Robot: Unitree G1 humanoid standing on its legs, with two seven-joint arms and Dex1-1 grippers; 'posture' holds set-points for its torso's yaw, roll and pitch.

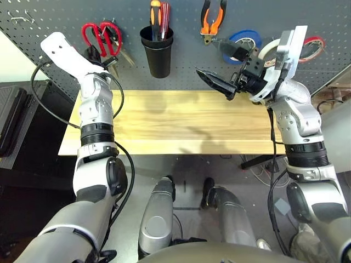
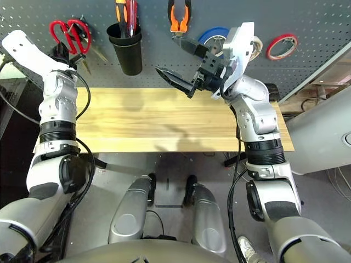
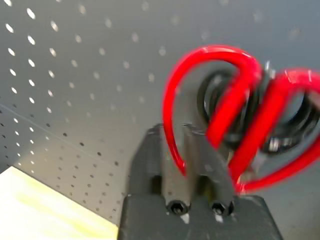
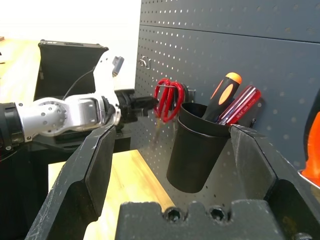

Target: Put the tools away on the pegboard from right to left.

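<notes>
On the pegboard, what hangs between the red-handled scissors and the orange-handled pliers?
In the left eye view, the black cup holder sits between the red-handled scissors and pliers, holding the screwdriver and a red-handled tool beside it.

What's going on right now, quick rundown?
Left gripper opening by a loop of the red-handled scissors at the pegboard. Right gripper open, empty, over the table. Nothing in the way.

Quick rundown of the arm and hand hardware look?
Silver forearms with black ribbed wrist collars and white wrist housings. Loose black cables loop alongside each forearm. Left hand and right hand each have two black fingers, wedge-shaped and tapering, bolted to a black base by two hex screws.
</notes>
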